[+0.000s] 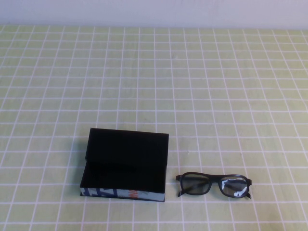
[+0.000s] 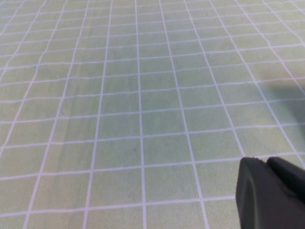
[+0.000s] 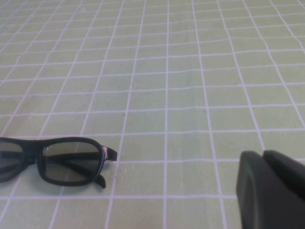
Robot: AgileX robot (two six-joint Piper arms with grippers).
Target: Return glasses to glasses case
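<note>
The glasses case [image 1: 126, 163] lies open on the green checked cloth at the front left of centre, lid raised at the back, black lining showing, with a blue-white patterned front side and an orange mark. The glasses [image 1: 213, 185], black thick-rimmed with clear lenses, lie on the cloth just right of the case, apart from it. They also show in the right wrist view [image 3: 52, 160]. My left gripper [image 2: 267, 164] is shut and empty above bare cloth. My right gripper [image 3: 264, 157] is shut and empty, off to the side of the glasses. Neither arm shows in the high view.
The green cloth with a white grid [image 1: 154, 86] covers the whole table. A pale wall runs along the table's far edge [image 1: 154, 24].
</note>
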